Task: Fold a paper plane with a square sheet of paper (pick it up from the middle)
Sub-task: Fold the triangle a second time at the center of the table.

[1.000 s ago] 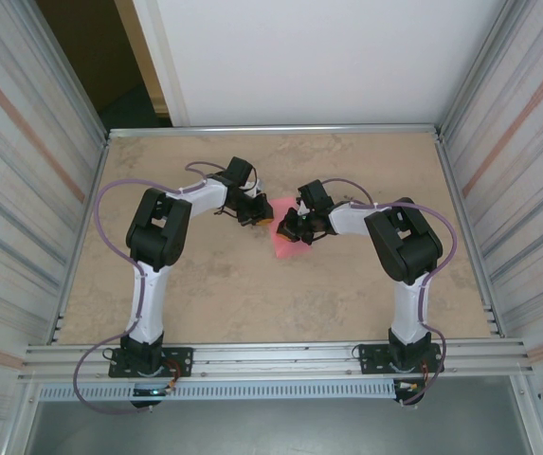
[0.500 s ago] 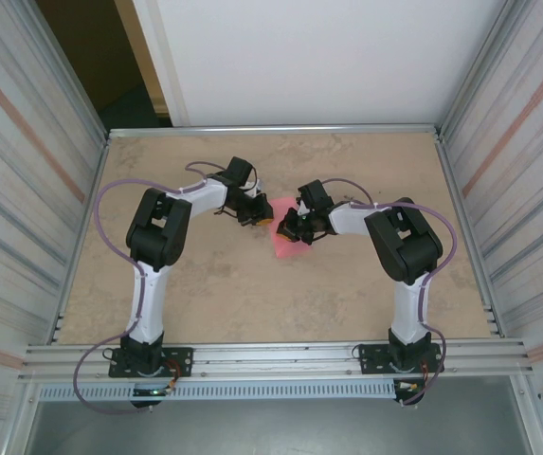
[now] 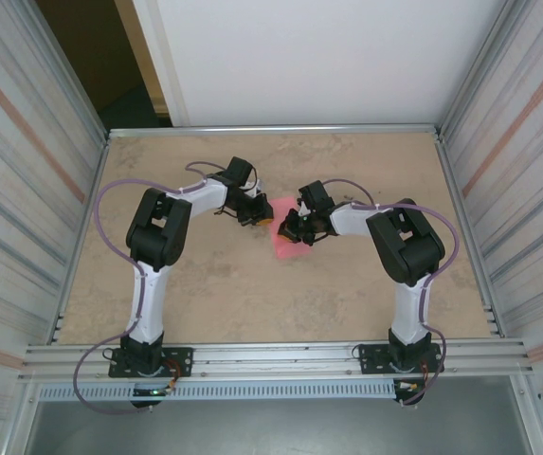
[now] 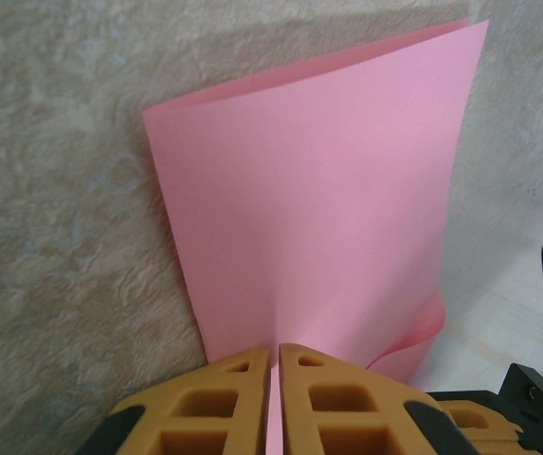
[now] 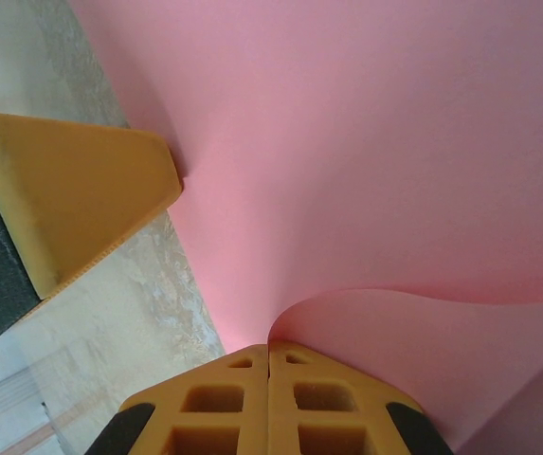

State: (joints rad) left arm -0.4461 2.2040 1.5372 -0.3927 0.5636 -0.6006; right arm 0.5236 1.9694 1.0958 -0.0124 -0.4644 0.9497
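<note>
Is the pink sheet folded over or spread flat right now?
Folded over, not creased flat: the square sheet of paper shows two layered edges at its far end, one layer bulging loose.

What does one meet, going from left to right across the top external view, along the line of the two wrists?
left arm's elbow → left pincer → square sheet of paper → right arm's elbow

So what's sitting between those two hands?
The pink sheet of paper, folded over, with the left hand and right hand each pinching it; the top view shows it between them.
</note>
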